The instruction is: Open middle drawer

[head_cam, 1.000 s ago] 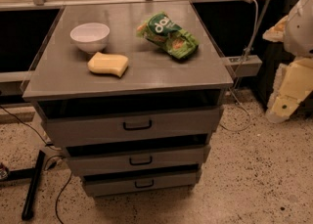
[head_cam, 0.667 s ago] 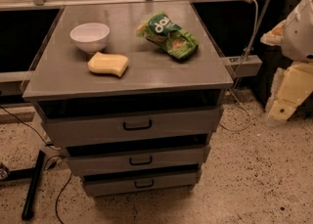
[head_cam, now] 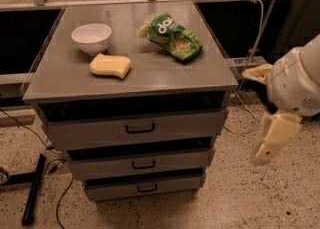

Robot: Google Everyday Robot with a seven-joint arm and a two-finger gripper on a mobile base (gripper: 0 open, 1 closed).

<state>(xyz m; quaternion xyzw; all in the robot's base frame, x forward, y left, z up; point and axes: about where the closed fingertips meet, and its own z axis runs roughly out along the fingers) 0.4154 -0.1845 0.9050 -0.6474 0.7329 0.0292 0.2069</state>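
Zero progress yet: middle drawer (head_cam: 172,163) looks shut, gripper (head_cam: 272,140) hangs well off to its right, open and empty.

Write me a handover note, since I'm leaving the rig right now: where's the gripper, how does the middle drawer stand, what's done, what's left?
Gripper: hangs in the air to the right of the cabinet, apart from it.
Middle drawer: looks shut, with its black handle untouched.
Done: nothing yet.
Left: likely move across to the handle, grasp it, and pull the drawer out.
On the cabinet top: bowl, sponge, green bag.
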